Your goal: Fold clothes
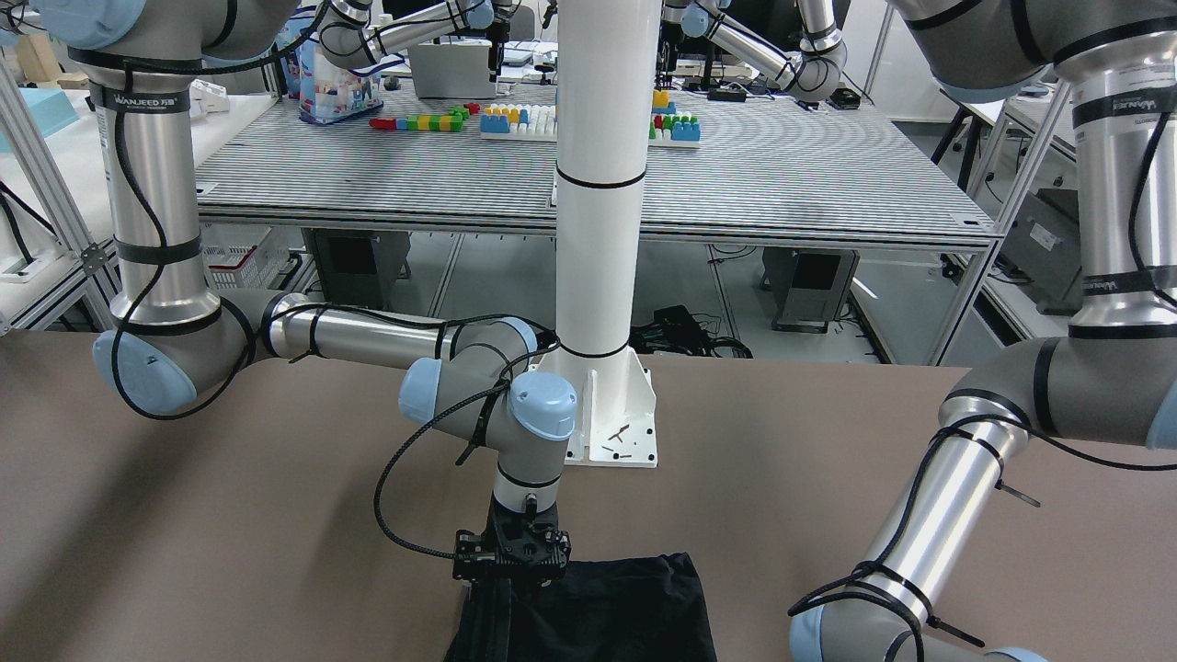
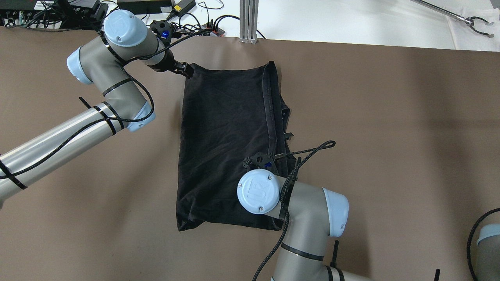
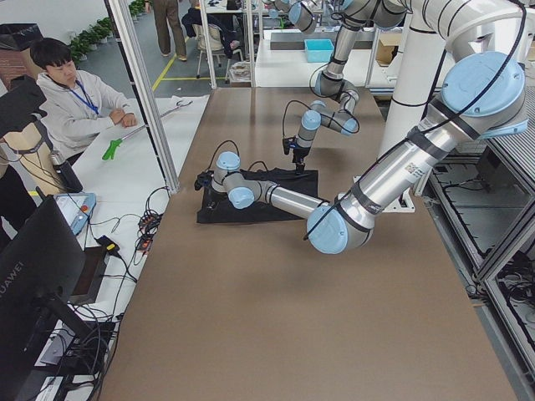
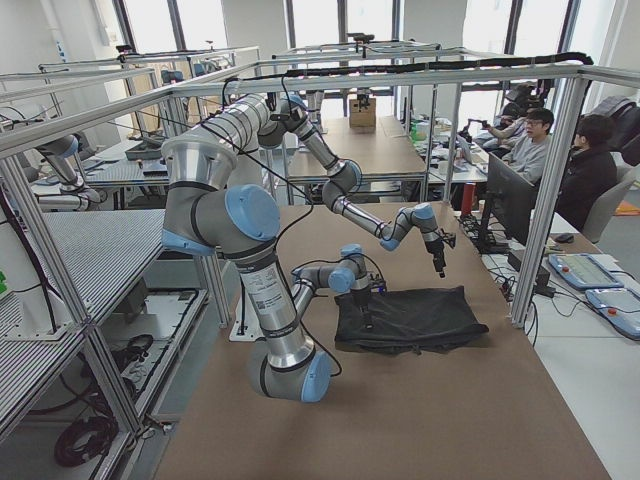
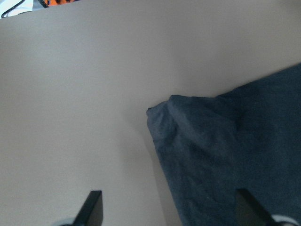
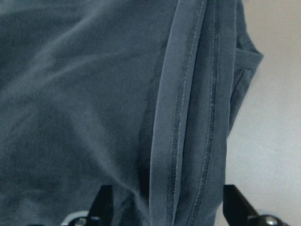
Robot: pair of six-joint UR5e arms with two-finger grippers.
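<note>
**Black rectangular cloth (image 2: 222, 148) of soft matte fabric lies on the brown table (image 2: 390, 136), both pincers agape**

From overhead we see the cloth spread out flat, its long sides running away from the robot. A doubled, stitched hem runs along its right side. The left gripper (image 2: 188, 71) sits at the far left corner; we cannot tell whether it touches the fabric or is just beside it. The right gripper (image 2: 269, 158) stands over the hemmed right edge and is largely hidden by its own wrist.

In the front-facing view a tall white round pole (image 1: 602, 184) rises from its white base plate (image 1: 614, 428). The cloth (image 1: 634, 616) shows only at the bottom of the frame. The right gripper (image 1: 511, 577) points straight down onto the cloth's side at the view's left. The left gripper is out of frame here.

From the left end of the table, the near arm reaches to one corner of the cloth (image 3: 292, 180) and the far arm stands over its far edge. A person in a grey top (image 3: 79, 100) sits beside the table.

From the right end, the cloth (image 4: 410, 320) lies between the two grippers.

The left wrist camera shows that gripper's fingers (image 5: 92, 207) set wide apart and holding nothing. One is over bare table, the other over the cloth's bunched corner (image 5: 211, 155).

The right wrist camera shows its fingers (image 6: 104, 202) also spread wide. They straddle the two stitched hem bands (image 6: 183, 117) without clamping them.
</note>
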